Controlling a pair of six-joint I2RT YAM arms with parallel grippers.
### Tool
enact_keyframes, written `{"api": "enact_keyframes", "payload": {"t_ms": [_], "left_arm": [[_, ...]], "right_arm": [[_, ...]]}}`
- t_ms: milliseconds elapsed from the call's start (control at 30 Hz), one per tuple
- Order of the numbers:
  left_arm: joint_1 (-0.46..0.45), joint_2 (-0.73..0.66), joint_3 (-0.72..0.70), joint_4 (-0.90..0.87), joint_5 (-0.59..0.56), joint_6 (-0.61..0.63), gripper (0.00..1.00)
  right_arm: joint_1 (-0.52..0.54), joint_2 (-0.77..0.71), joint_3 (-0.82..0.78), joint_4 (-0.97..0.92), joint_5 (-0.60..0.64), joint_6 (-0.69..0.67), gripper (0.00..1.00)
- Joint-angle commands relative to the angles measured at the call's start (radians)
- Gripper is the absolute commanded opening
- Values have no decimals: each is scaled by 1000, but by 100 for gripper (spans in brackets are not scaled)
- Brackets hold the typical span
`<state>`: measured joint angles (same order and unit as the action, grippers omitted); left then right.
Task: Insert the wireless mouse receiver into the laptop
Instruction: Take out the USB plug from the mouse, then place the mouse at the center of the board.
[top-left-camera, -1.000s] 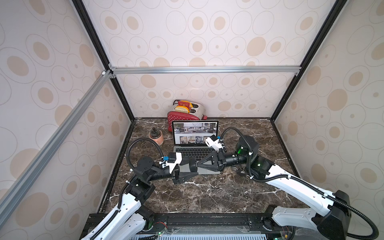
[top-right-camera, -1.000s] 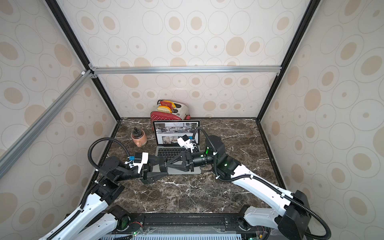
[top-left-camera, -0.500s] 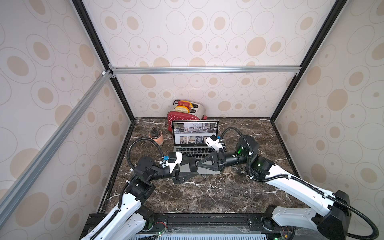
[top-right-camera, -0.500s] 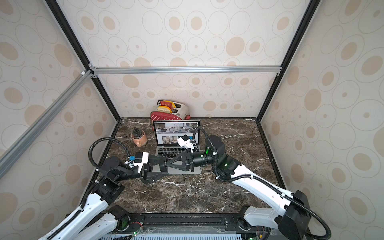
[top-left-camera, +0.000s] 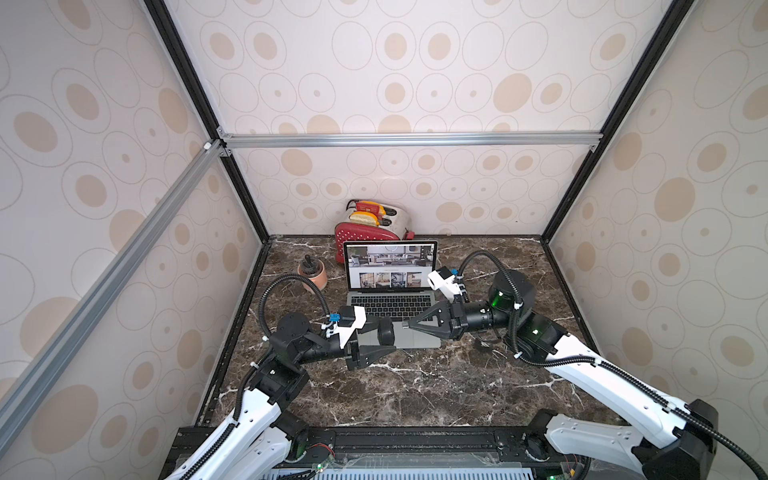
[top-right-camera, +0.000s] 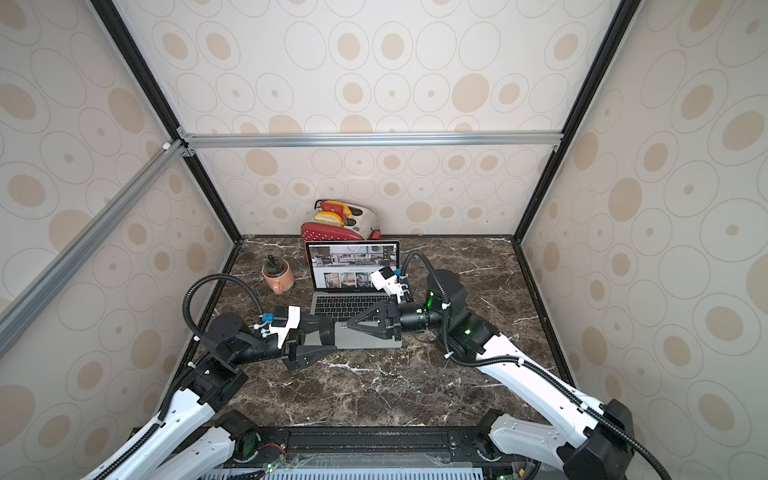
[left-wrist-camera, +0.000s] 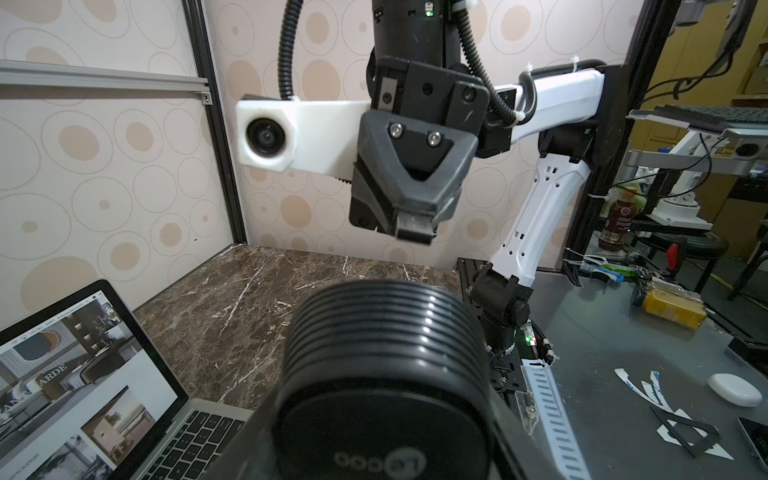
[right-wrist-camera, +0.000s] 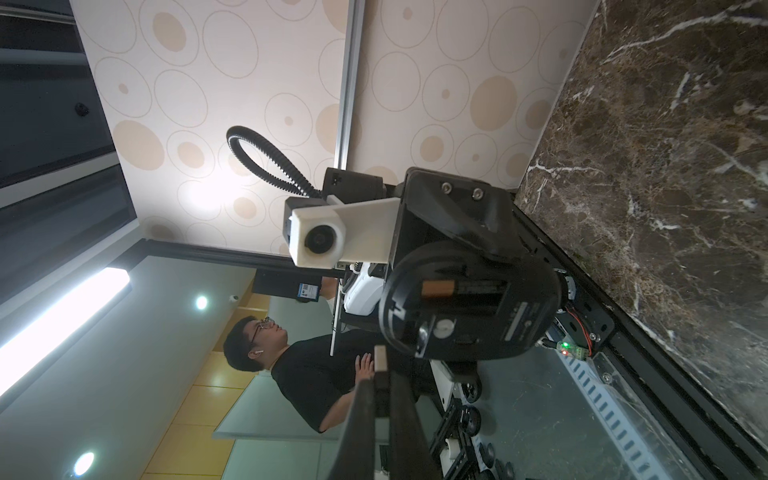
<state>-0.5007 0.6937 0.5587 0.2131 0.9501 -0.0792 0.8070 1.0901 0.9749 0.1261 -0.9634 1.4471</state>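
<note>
Nearest, the left tool (top-left-camera: 384, 336) is clamped on a black mouse (left-wrist-camera: 386, 374), its logo blurred. Facing it, the right tool (top-left-camera: 411, 325) pinches the small receiver (right-wrist-camera: 380, 356) above the laptop (top-left-camera: 392, 301) at mid table (top-left-camera: 415, 395); the screen shows the letters "ARDE". Behind stand a clay cup (top-left-camera: 312, 274) and a red toaster (top-left-camera: 370, 230).

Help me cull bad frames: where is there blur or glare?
Left wrist view: the mouse near the lens is blurred, the right gripper sharp. Right wrist view: the ceiling lamp is blown out; the fingers holding the receiver are soft. Both top views: evenly lit, sharp.
</note>
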Motion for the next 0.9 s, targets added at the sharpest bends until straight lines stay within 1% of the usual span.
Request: {"api": "enact_keyframes", "payload": {"t_ms": [0, 33, 100, 133, 200, 233, 267, 333, 367, 433, 500, 567, 667, 767, 867], "left_arm": [[-2, -19, 37, -133, -52, 80, 0], [-3, -17, 44, -200, -72, 103, 0], [-15, -11, 53, -325, -113, 155, 0], [-52, 0, 53, -384, -161, 193, 0], [-167, 53, 77, -518, -279, 306, 0], [-220, 92, 96, -579, -326, 343, 0], [-252, 136, 116, -624, -351, 362, 0], [-262, 200, 133, -660, -352, 355, 0], [-267, 217, 132, -666, -359, 352, 0], [-296, 238, 130, -682, -413, 365, 0], [-318, 272, 135, -697, -452, 371, 0], [-338, 319, 148, -704, -484, 365, 0], [-400, 402, 179, -705, -563, 349, 0], [-464, 501, 221, -714, -638, 326, 0], [-519, 605, 264, -721, -723, 305, 0]], "right_arm": [[-53, -45, 17, -212, -29, -149, 0], [-82, -65, 24, -318, -6, -230, 0], [-131, -113, 37, -543, 99, -425, 0], [-154, -135, 22, -593, 143, -483, 0], [-195, -150, -5, -627, 178, -559, 0], [-210, -148, -21, -626, 186, -587, 0], [-223, -139, -29, -642, 211, -623, 0], [-248, -100, -41, -671, 220, -702, 0], [-267, -69, -34, -715, 231, -758, 0], [-301, -8, -14, -791, 242, -853, 0], [-324, 42, 6, -860, 320, -937, 0], [-354, 70, 5, -860, 333, -972, 0], [-401, 98, 2, -845, 338, -1008, 0], [-431, 103, -20, -794, 291, -1016, 0], [-454, 100, -40, -771, 270, -1030, 0]]}}
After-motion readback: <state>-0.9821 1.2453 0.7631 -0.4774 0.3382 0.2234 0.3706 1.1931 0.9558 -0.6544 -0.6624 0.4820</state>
